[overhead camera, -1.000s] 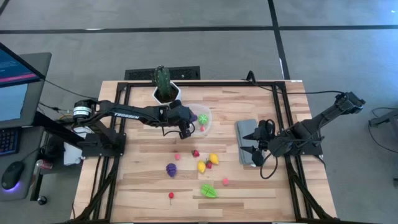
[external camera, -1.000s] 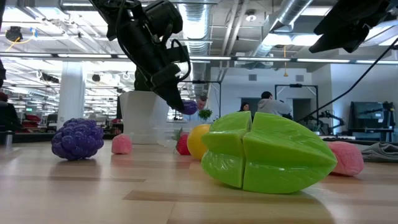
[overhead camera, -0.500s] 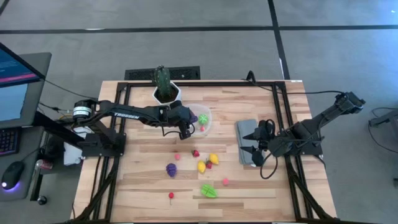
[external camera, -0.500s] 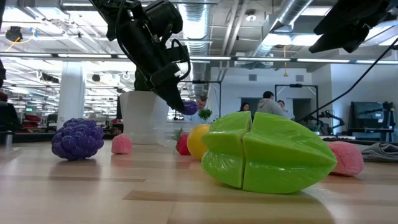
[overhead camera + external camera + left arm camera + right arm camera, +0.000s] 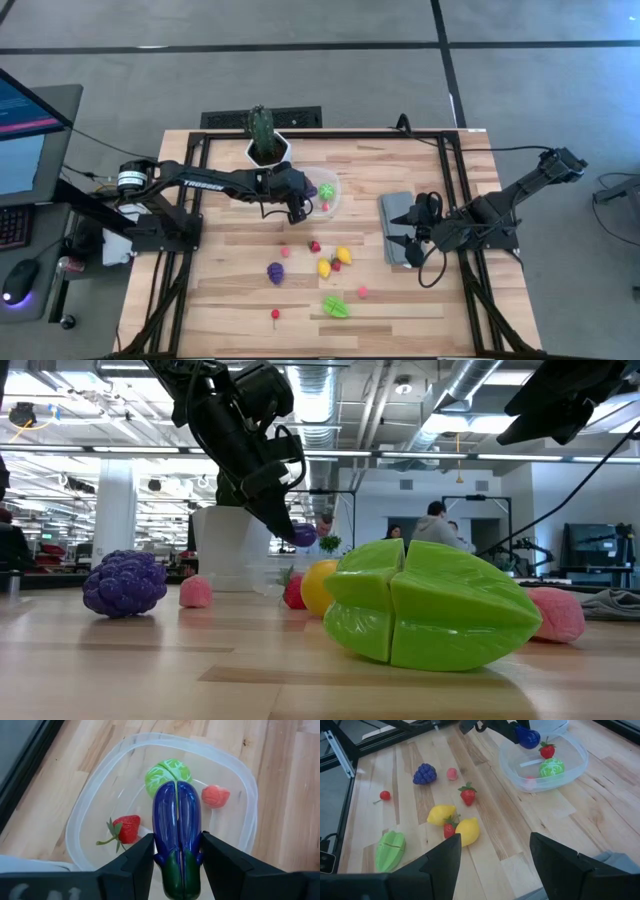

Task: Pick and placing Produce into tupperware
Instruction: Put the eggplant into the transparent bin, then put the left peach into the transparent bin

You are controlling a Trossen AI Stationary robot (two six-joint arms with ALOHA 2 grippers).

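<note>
— What am I looking at on my left arm [image 5: 215,183]?
— Dark links, white "TROSSEN" lettering, a silver ring at the base joint.
— And my right arm [image 5: 510,200]?
— Same dark build, black cable looping beside it, blunt black fingers [image 5: 555,857].

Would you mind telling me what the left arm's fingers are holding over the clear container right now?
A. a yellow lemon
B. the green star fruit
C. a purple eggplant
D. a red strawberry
C: in the left wrist view the left gripper has its fingers clamped on the purple eggplant, above the clear container, where a strawberry, a green cabbage and a small red piece already lie.
</note>
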